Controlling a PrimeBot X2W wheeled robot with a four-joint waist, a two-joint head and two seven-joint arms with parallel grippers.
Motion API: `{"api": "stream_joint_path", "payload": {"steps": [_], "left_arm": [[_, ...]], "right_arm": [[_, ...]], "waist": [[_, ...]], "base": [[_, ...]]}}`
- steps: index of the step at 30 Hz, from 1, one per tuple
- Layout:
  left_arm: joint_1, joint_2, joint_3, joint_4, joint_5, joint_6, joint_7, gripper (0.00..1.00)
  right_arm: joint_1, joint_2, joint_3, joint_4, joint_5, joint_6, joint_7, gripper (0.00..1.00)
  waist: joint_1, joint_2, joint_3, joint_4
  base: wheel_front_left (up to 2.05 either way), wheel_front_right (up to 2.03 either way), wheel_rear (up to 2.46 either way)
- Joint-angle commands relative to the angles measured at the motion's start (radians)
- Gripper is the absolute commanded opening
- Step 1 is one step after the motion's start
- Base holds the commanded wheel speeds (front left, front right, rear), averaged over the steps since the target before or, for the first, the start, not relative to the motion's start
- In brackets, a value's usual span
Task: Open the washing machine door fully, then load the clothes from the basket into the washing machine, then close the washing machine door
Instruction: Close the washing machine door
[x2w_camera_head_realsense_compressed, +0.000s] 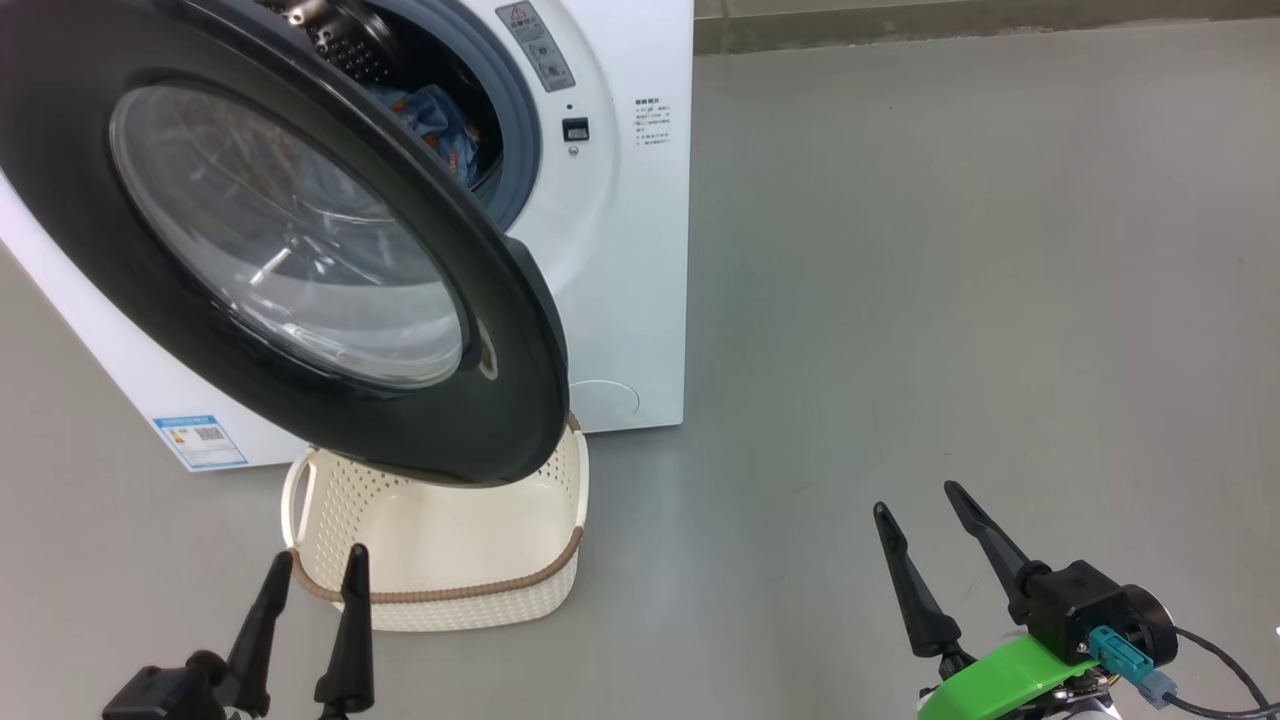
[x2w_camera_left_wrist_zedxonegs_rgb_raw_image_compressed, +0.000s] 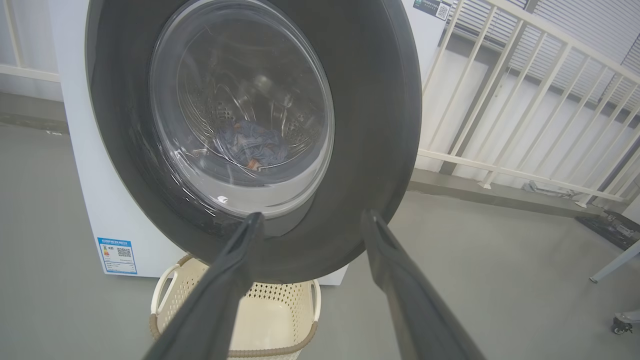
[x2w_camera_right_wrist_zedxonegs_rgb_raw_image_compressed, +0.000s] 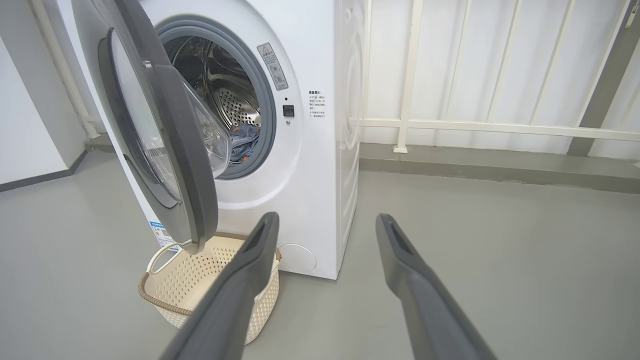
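Just beyond left gripper (x2w_camera_head_realsense_compressed: 321, 552) sits basket (x2w_camera_head_realsense_compressed: 450, 612).

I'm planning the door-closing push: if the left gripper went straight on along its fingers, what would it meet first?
Most likely the large round washing machine door: the open left gripper points at the lower part of its glossy black rim, just under the glass window. Depth is unclear.

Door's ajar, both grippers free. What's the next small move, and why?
Probably bring the left gripper up to the washing machine door near its free edge and start pushing it shut. The basket looks empty, the clothes lie in the drum, and the door stands partly open; the left gripper is open, holding nothing, and nearest it.
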Motion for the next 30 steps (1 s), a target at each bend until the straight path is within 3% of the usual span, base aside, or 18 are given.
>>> {"api": "stream_joint_path", "payload": {"steps": [1,30], "left_arm": [[-0.023,0.008,0.038,-0.021,0.017,-0.003,-0.006,1.00],[-0.019,-0.006,0.051,-0.004,0.102,-0.003,-0.006,1.00]], "right_arm": [[-0.019,0.004,0.025,-0.023,0.003,0.002,-0.012,1.00],[-0.018,0.004,0.029,-0.022,0.002,0.002,-0.012,1.00]], "waist": [[0.0000,0.0000,-0.001,0.001],[0.0000,0.0000,-0.002,0.001]], "base": [[0.00,0.00,0.00],[0.00,0.00,0.00]]}}
